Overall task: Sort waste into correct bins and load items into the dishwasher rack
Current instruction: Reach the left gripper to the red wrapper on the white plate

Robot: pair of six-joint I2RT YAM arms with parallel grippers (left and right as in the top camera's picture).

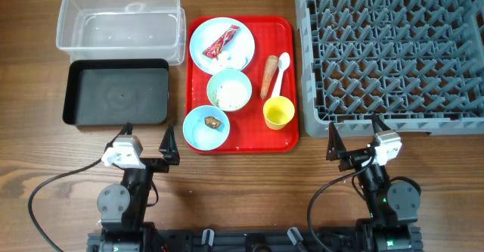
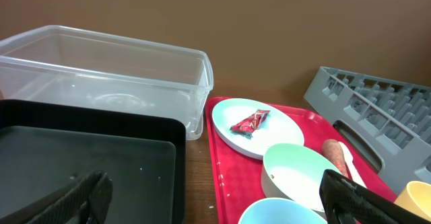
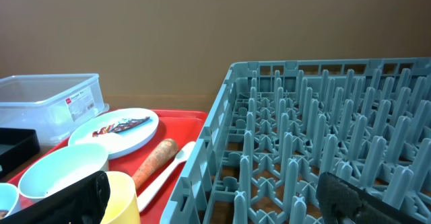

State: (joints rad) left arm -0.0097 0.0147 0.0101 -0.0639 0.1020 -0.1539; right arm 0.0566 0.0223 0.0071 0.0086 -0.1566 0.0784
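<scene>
I saw the left gripper and right gripper near the table's front edge, both spread wide and empty. The red wrapper lay on the plate and the carrot beside the spoon. All sat on the red tray, between the clear tub, the black tray and the rack.

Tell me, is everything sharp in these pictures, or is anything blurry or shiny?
Overhead: evenly lit and sharp, with a faint sheen on the black tray. Left wrist: its own fingers are dark blurs at the bottom, the clear tub behind is crisp. Right wrist: fingers blurred likewise, the dishwasher rack sharp.
</scene>
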